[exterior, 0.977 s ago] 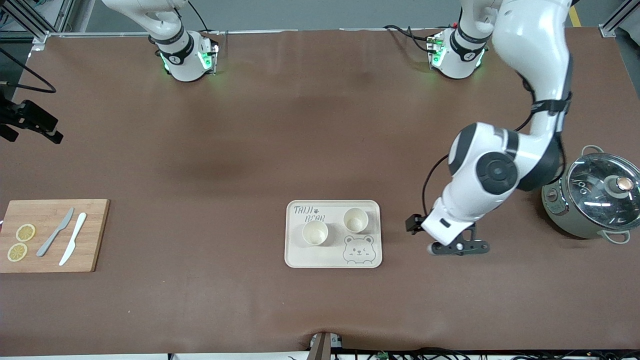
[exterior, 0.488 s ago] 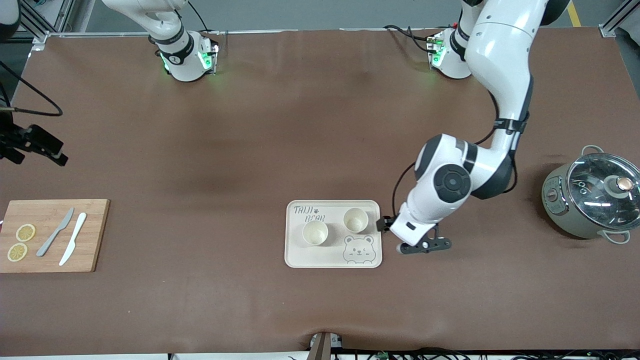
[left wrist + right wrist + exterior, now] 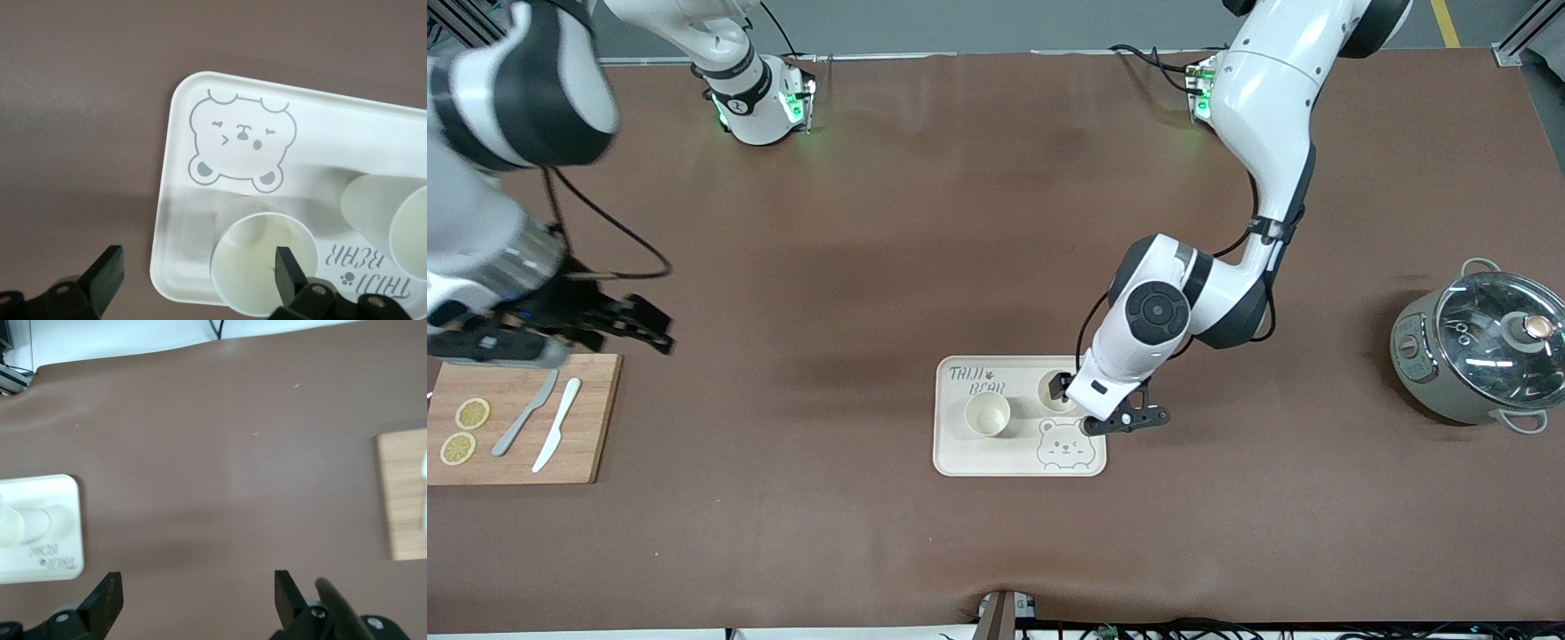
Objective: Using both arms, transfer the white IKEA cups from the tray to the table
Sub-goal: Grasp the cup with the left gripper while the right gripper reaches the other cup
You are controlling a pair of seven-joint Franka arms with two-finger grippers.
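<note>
— Looking down at the desk [image 3: 960,222], which hand do we find nearer the cups?

— We find the left hand [image 3: 1119,418]. It hangs over the tray [image 3: 951,458] at the end toward the left arm's side, fingers spread wide and holding nothing. In the left wrist view one finger [image 3: 285,273] sits over the mouth of the closest cup [image 3: 261,263], the other finger is out past the tray's rim, so we judge the cup lies slightly off the middle of the grip, toward the second cup.

— And our right hand [image 3: 596,322]?

— We see it over the bare desk beside the wooden cutting board [image 3: 587,418], well apart from the tray, fingers also wide and empty. The second cup [image 3: 987,414] stands nearer that arm's end of the tray.

— How do the cups look?

— We see two small, plain cream-white tumblers, no handles, both upright with round open mouths, tapering downward. They stand near each other without touching, next to the grey bear drawing [image 3: 1064,442].
</note>
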